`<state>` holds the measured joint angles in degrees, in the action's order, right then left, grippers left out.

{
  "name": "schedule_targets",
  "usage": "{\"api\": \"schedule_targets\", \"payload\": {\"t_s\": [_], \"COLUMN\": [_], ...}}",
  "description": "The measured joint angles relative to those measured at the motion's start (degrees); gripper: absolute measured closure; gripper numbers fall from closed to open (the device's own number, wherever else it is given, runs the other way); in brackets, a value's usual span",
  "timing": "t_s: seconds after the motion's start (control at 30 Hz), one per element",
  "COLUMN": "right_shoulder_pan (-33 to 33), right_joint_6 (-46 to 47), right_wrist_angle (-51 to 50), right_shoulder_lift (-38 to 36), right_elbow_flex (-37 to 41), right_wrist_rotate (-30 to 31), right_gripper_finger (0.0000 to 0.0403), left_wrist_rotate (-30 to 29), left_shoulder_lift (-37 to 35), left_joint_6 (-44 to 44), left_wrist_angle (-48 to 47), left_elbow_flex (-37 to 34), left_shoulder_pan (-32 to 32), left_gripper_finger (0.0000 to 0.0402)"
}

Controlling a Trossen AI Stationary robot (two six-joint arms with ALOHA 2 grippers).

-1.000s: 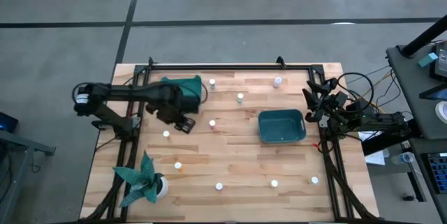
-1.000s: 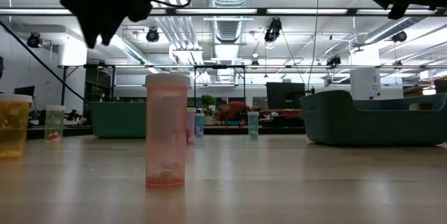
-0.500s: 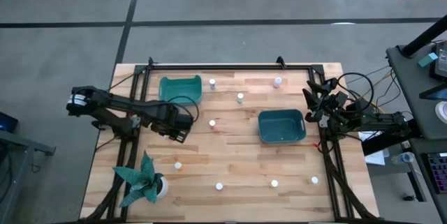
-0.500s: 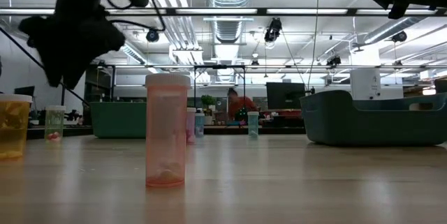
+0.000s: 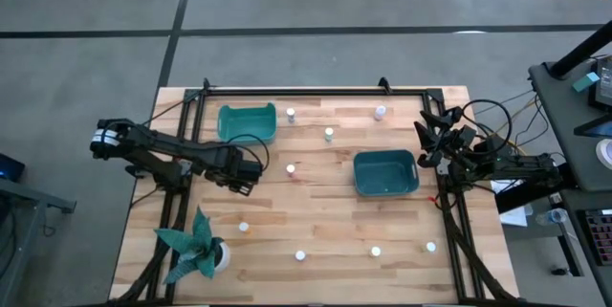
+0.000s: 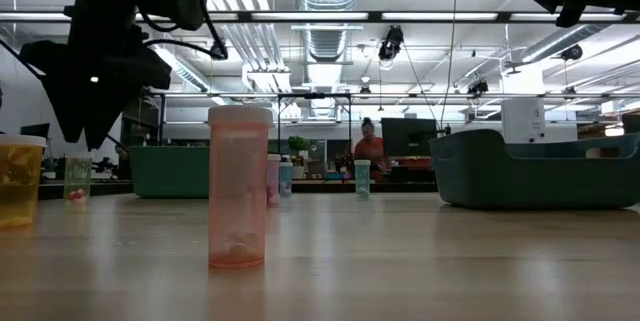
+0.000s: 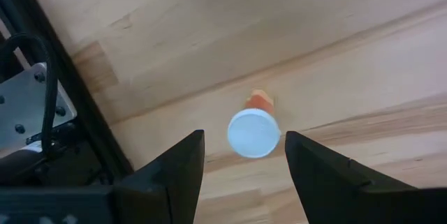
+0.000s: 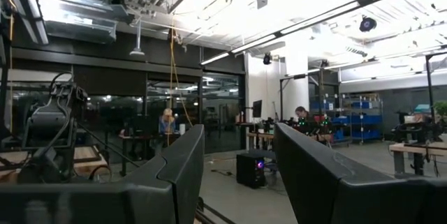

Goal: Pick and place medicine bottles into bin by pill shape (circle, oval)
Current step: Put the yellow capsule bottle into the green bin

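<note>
Several small medicine bottles with white caps stand on the wooden table, among them one (image 5: 291, 168) at mid-table, one (image 5: 329, 134) farther back and one (image 5: 244, 227) near the front. My left gripper (image 5: 244, 175) is open and hangs above one orange-bodied, white-capped bottle (image 7: 253, 133) at the table's left. The bottle stands upright between and below the fingers, untouched, and the gripper hides it in the high view. My right gripper (image 5: 430, 141) waits, open, at the table's right edge. Two teal bins stand on the table, one at the far left (image 5: 247, 121) and one at the right (image 5: 385, 173).
A teal paper plant in a white pot (image 5: 196, 250) stands at the near left corner. Black frame rails (image 5: 306, 91) run along the table's far, left and right edges. More bottles stand near the front (image 5: 300, 255) (image 5: 375, 251) (image 5: 430, 246) and at the back (image 5: 290, 113) (image 5: 381, 112).
My left gripper has swung from beside the far-left bin toward the table's near edge and gone down. It has come to hang over the bottle at the table's left. Its fingers have stayed open.
</note>
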<state>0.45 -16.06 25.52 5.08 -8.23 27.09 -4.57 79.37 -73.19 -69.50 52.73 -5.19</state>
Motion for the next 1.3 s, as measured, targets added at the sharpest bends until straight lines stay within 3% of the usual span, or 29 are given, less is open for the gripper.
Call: {"api": "schedule_targets", "payload": {"t_s": [0.5, 0.83, 1.03, 1.17, 1.3], "right_shoulder_pan": [0.0, 0.01, 0.02, 0.02, 0.01], "right_joint_6": [-0.45, -0.45, -0.45, -0.43, -0.44], "right_wrist_angle": [-0.02, -0.02, -0.04, -0.02, -0.04], "right_shoulder_lift": [0.0, 0.0, 0.0, 0.0, 0.0], "right_elbow_flex": [0.0, 0.0, 0.0, 0.0, 0.0], "right_wrist_rotate": [-0.02, 0.0, 0.01, 0.01, 0.01], "right_gripper_finger": [0.0239, 0.0239, 0.0239, 0.0239, 0.0239], "left_wrist_rotate": [-0.3, 0.49, 0.47, 1.7, 2.7], "left_shoulder_lift": [0.09, 0.09, 0.09, 0.11, 0.11], "left_joint_6": [-1.62, -1.53, -1.49, -0.04, 3.33], "left_wrist_angle": [5.41, 5.53, 5.46, 5.24, 2.03], "left_elbow_flex": [-3.48, -3.48, -3.43, -0.95, 6.17], "left_shoulder_pan": [-0.35, -0.35, -0.35, -0.34, 0.33], "left_gripper_finger": [0.022, 0.0298, 0.0312, 0.0314, 0.0315]}}
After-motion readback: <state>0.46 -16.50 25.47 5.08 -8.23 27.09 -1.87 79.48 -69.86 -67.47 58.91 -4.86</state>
